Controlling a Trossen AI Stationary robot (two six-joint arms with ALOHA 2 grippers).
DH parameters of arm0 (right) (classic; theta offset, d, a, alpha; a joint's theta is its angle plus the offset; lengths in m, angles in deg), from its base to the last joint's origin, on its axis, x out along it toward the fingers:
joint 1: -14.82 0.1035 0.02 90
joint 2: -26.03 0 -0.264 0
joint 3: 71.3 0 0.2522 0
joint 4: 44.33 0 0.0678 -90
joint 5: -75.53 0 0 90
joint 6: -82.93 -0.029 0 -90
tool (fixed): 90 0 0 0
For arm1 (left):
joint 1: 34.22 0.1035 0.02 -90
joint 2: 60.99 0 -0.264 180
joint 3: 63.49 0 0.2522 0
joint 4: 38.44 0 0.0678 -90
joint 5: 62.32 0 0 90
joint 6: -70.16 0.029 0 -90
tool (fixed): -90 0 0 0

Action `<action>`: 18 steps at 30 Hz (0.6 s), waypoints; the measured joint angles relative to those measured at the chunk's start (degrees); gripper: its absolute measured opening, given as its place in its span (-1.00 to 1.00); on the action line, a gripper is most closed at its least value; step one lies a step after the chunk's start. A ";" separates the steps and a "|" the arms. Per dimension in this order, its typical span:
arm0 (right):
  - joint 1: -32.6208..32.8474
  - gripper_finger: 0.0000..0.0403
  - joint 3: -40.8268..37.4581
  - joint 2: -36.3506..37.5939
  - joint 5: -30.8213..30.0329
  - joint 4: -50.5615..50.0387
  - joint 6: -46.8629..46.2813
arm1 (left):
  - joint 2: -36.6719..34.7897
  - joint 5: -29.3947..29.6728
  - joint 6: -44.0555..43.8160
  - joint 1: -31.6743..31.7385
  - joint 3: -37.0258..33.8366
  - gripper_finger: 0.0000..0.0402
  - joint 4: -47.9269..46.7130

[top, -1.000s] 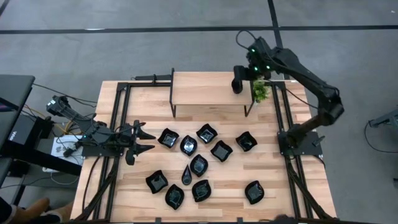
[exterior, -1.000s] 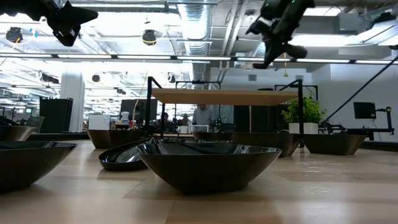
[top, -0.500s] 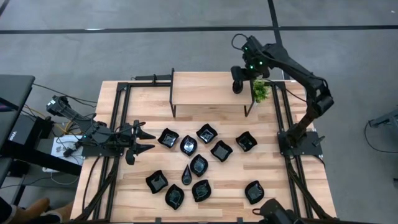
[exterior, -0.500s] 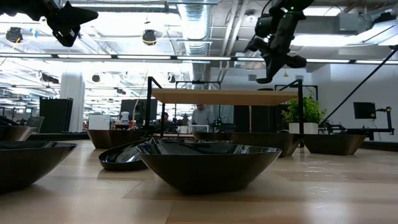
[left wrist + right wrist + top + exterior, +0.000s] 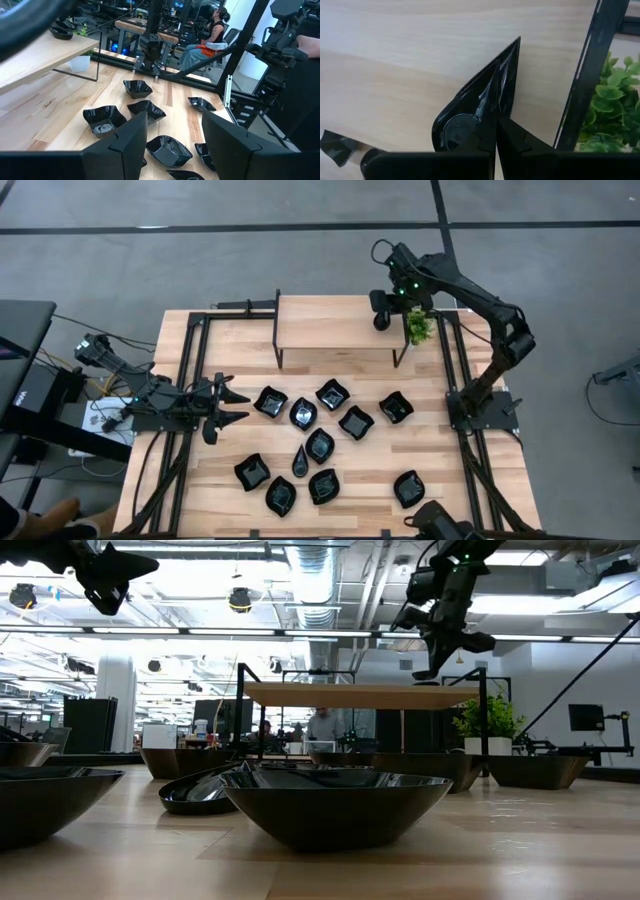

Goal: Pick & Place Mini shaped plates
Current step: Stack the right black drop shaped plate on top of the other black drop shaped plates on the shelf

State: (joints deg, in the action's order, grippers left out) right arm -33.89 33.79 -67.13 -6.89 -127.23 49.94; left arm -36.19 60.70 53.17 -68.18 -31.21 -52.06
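Observation:
My right gripper (image 5: 380, 316) is over the right end of the raised wooden shelf (image 5: 335, 328), shut on a glossy black teardrop plate (image 5: 480, 100). In the low view it (image 5: 440, 650) hangs just above the shelf top (image 5: 360, 695). Several mini shaped plates (image 5: 320, 445) rest on their bases on the table; one is a wavy-edged square plate (image 5: 356, 422). My left gripper (image 5: 228, 404) is open and empty at the table's left, raised above it. Its fingers also show in the left wrist view (image 5: 172, 142). My right gripper pinches the teardrop plate between its two shut fingers at the plate's wide rounded end (image 5: 487, 114). The fingers come from above, pointing down. The plate's pointed tip (image 5: 516, 44) points away from the fingers, over the shelf. I cannot tell whether it touches the shelf.
A small green plant (image 5: 418, 327) stands just right of the shelf, close to my right gripper. A black shelf leg (image 5: 590, 75) stands between plate and plant. The shelf's left part is bare wood (image 5: 310, 320). People sit in the room beyond the table (image 5: 210, 35).
My right gripper has gone down toward the shelf's right end with the teardrop plate still held, its place over the shelf about the same.

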 joint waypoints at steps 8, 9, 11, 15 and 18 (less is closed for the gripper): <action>-0.18 -1.00 0.00 0.00 -1.62 0.59 -0.07 | 0.00 0.00 0.01 0.00 0.00 -0.05 0.21; -0.34 -1.00 0.00 0.00 -1.62 0.59 -0.07 | 0.00 0.00 0.02 0.00 0.00 -0.05 0.28; -0.55 -1.00 0.00 -0.01 -1.75 0.60 0.10 | 0.02 0.00 0.00 0.00 0.00 -0.05 0.28; -0.80 -1.00 -0.04 -1.37 -2.91 0.32 0.71 | 0.02 0.00 0.02 -0.02 0.00 -0.05 0.35; -0.80 -1.00 -0.04 -2.11 -2.71 1.09 1.44 | 0.02 0.00 0.02 -0.02 0.00 -0.05 0.37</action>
State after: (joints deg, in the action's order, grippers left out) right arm -34.69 33.75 -69.24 -9.60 -126.14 51.38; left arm -36.17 60.70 53.19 -68.20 -31.21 -51.69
